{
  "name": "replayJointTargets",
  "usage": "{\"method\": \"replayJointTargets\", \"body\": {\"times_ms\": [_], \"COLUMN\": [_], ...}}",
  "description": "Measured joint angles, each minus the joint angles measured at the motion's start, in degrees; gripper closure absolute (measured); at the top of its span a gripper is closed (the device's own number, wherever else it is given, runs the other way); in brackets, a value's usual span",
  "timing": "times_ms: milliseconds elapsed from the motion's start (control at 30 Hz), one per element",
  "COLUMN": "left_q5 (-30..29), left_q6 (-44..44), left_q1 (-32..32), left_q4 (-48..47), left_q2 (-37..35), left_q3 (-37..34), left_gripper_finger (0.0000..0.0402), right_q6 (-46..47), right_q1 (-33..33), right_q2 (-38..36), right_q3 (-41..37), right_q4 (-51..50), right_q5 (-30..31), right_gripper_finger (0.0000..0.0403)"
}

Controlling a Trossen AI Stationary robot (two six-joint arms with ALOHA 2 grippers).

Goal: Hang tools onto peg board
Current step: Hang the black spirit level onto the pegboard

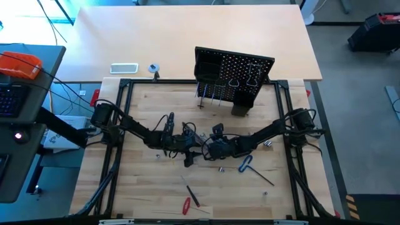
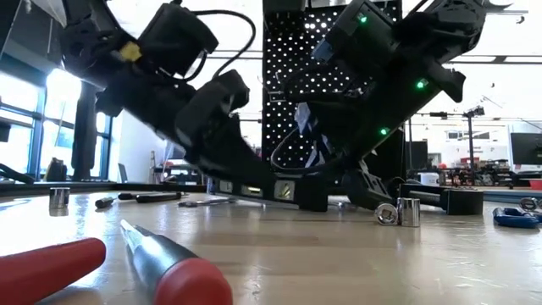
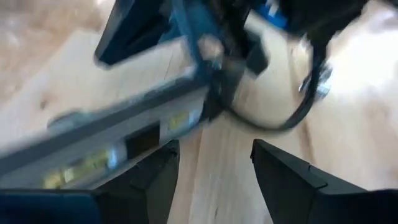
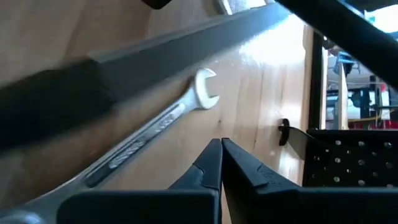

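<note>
Closest to the front edge of the table (image 1: 150, 200) is the red-handled screwdriver (image 1: 186, 204), lying loose. Mid-table, the left gripper (image 1: 182, 145) has its fingers (image 3: 149, 180) spread apart over the bar level (image 3: 106, 140), not clamping it. Right gripper (image 4: 221, 163) is pinched fully closed on nothing, silver wrench (image 4: 149, 134) just beside it. Peg board (image 1: 234, 78) stands at the back edge.

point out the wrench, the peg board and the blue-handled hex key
wrench (image 4: 202, 92), right wrist view, on its open-end head
peg board (image 1: 240, 70), high view, on the holed panel face
blue-handled hex key (image 1: 244, 164), high view, on the blue handle
</note>
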Motion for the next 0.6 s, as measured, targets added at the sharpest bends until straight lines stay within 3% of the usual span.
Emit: {"method": "replayJointTargets", "body": {"times_ms": [133,300,467,600], "left_q5": [-0.1,-0.4,-0.5,-0.6], "left_q6": [0.0,0.0,0.3,0.9], "left_q1": [0.0,0.1,0.1,0.1], "left_q4": [0.0,-1.9,-1.7,-1.7], "left_q2": [-0.1,-0.1,-0.1,-0.1], "left_q3": [0.0,0.0,0.0,0.0], "left_gripper_finger": [0.0204,0.0204,0.0204,0.0204], "right_q6": [3.4,13.6,22.8,25.7], "right_q1": [0.2,-1.3,-2.8,-2.1], "right_q2": [-1.8,-5.5,-9.4,-12.9], "right_q3": [-0.1,-0.5,-0.4,-0.2], "right_q4": [-1.9,-7.7,-15.5,-14.5], "right_q5": [-1.3,-13.5,-16.7,-18.8], "right_gripper_finger": [0.0397,0.0396,0.0394,0.0366]}}
